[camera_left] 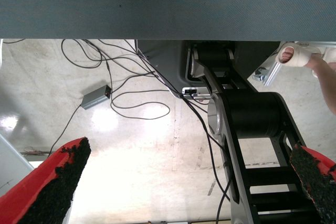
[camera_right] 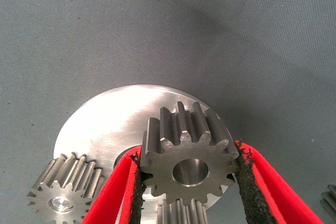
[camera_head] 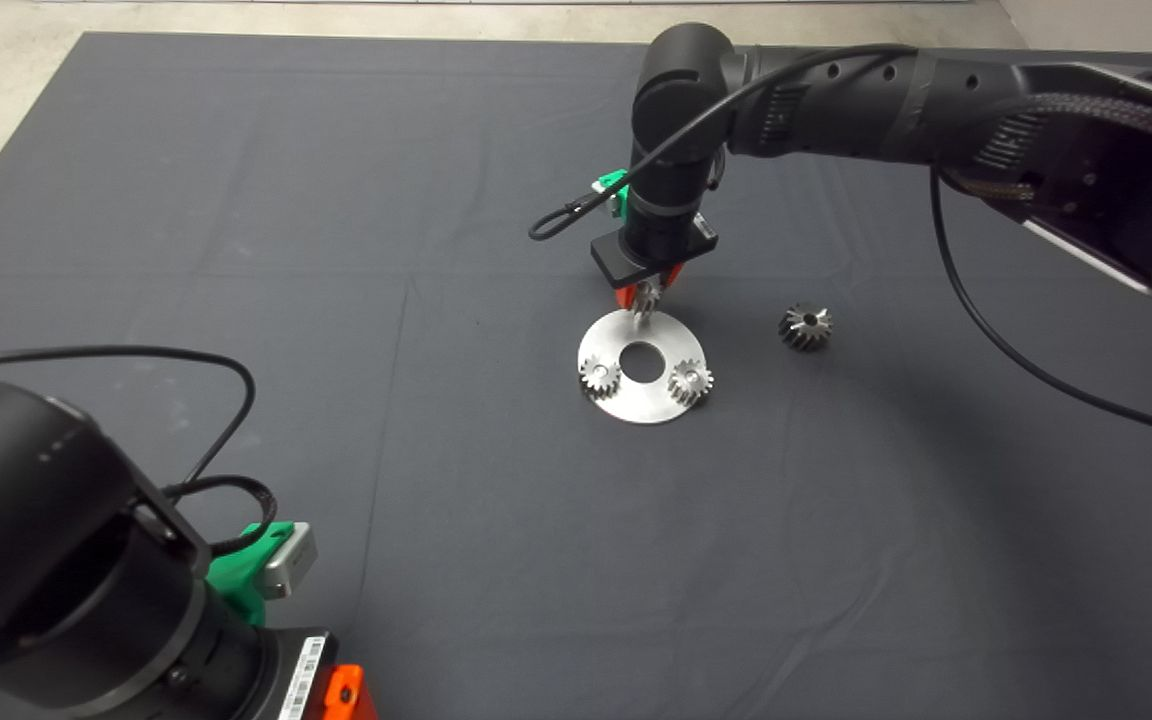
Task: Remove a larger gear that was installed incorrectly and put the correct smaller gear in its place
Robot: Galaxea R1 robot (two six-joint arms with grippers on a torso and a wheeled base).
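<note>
1. Clamped between the red fingers of the right gripper (camera_right: 189, 174) is the smaller gear (camera_right: 187, 156), a small grey steel spur gear with fine, close teeth and a round centre bore; the black pads (camera_right: 135, 187) press on its toothed rim from both sides.
2. Seen from the head camera, the right gripper (camera_head: 648, 298) hangs over the far edge of the round, flat steel disc (camera_head: 626, 406) with a centre hole; whether the gear already touches the disc cannot be told.
3. Two matching fine-toothed grey steel gears (camera_head: 600, 376) (camera_head: 690, 381) sit on the disc's near side, one each side of the hole; the free place lies just under the held gear.
4. Its bore faces the wrist camera, and the gear's axis looks about parallel to the disc's; the coming move probably needs it lined up and lowered.
5. Well apart on the dark mat, right of the disc, lies the larger gear (camera_head: 805, 326), a coarse-toothed taller steel gear.
6. At the lower left the left gripper (camera_left: 191, 182) waits, fingers spread, holding nothing; the right arm is far nearer.
</note>
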